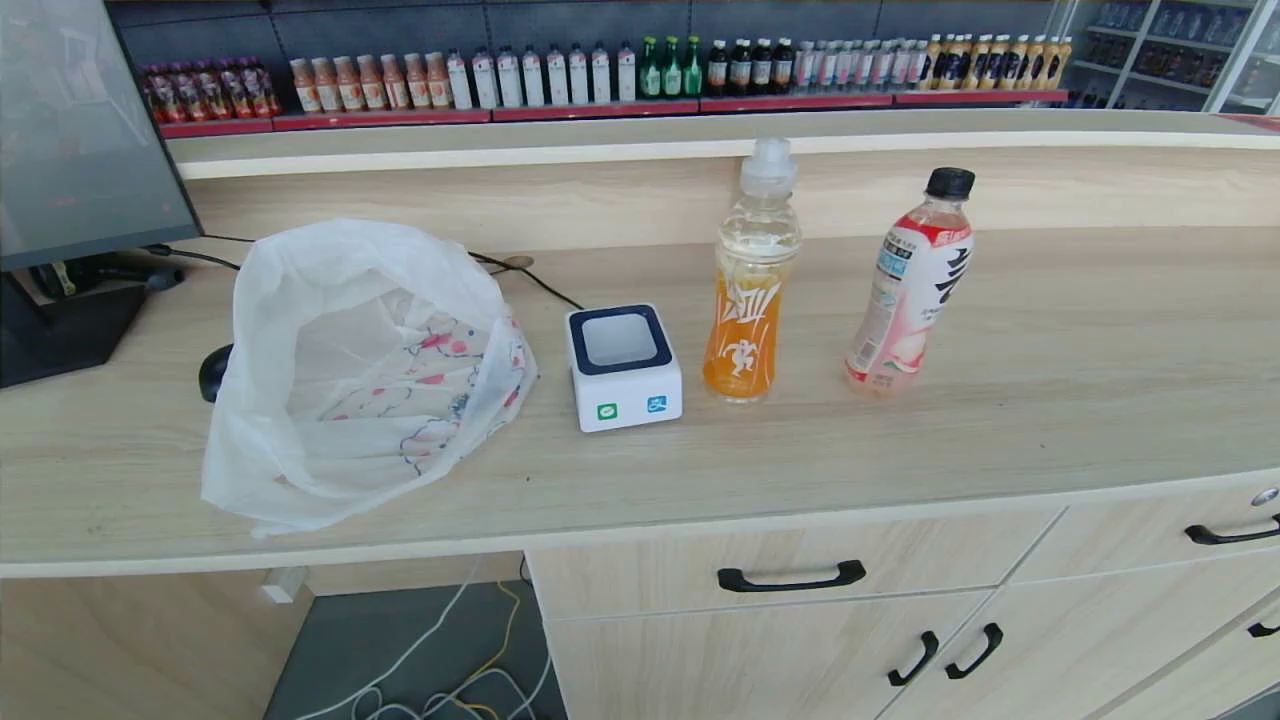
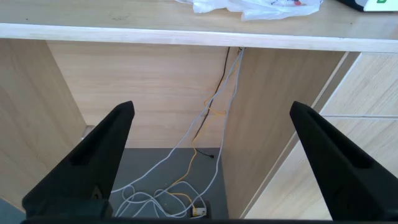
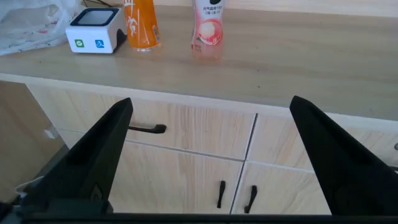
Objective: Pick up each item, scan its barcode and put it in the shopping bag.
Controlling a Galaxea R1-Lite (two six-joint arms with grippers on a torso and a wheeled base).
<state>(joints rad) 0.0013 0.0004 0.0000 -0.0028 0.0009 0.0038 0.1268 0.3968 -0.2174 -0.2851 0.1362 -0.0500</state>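
Orange bottle (image 1: 748,310), pink bottle (image 1: 908,290), white red-spotted bag (image 1: 330,300)

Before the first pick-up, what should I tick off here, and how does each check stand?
1. Left gripper and right gripper open, empty: ok.
2. Orange drink bottle with clear cap upright: ok.
3. Pink-labelled bottle with black cap upright, apart from it: ok.
4. White square scanner box, window uncovered: ok.
5. White plastic shopping bag, mouth open: ok.
6. Which side of each bottle to scan: cannot tell.

Wooden counter (image 1: 1050,380), drawers (image 1: 650,582) below, stocked shelf (image 1: 600,110), perhaps coolers (image 1: 1150,50)
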